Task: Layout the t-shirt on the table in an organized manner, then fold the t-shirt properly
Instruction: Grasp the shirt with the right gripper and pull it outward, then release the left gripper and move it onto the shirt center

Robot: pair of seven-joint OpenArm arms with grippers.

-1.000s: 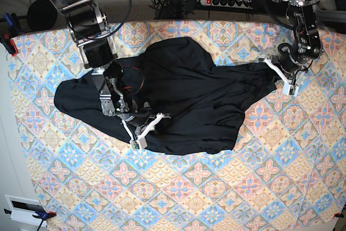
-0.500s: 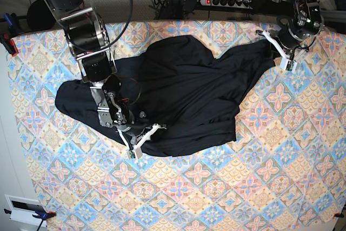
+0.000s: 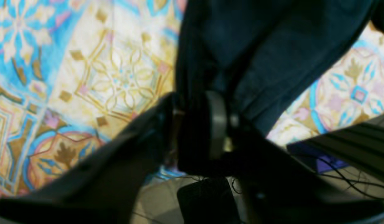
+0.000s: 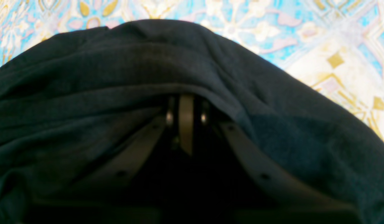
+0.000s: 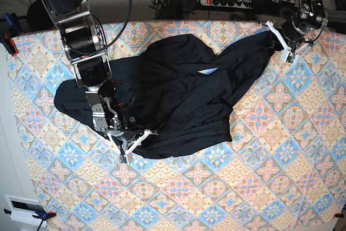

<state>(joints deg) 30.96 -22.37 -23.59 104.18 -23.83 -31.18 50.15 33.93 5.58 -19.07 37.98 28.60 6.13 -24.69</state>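
Base view: one black shirt, two arms pulling

Base view shows one t-shirt (image 5: 173, 101), black and crumpled, lying across the middle of the desk (image 5: 259, 187). One corner stretches up toward the far right edge. There the left pincer (image 5: 282, 40) has that corner between its fingers, which look partly apart in the left wrist view; I cannot tell if it grips. Near the shirt's lower edge, the right pincer (image 5: 128, 143) is pinched nearly closed on a fold of the t-shirt. One power strip (image 5: 227, 1) lies behind the desk.
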